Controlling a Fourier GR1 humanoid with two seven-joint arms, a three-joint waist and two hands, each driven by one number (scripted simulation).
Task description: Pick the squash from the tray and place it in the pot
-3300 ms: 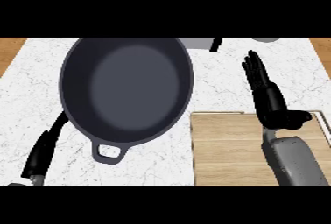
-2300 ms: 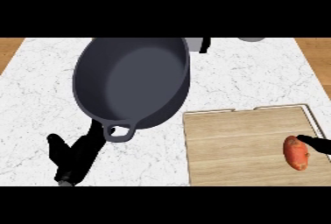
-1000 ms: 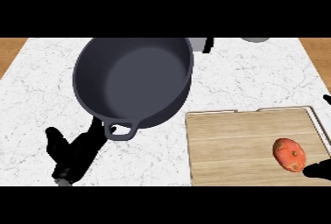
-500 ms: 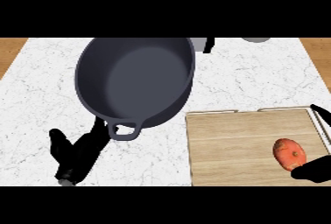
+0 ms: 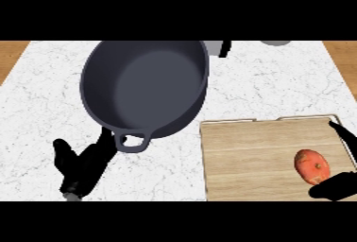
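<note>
Squash (image 5: 311, 166): orange-red, oval, mottled skin. It lies on the wooden tray (image 5: 251, 156) near its right edge, same spot as half a second back.

Right hand (image 5: 336, 188) has edged in. A finger reaches up off to the squash's right and the thumb base touches the near end, not closed round it.

Pot (image 5: 146, 87) and left hand (image 5: 82, 166) unchanged. The left hand is relaxed on the counter (image 5: 42, 108), by the pot's loop handle.

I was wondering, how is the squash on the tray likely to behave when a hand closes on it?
The squash looks oval and rounded, so a sideways nudge would probably roll it on the flat tray. Its skin appears smooth, so it may slip in the right hand beside it.
</note>
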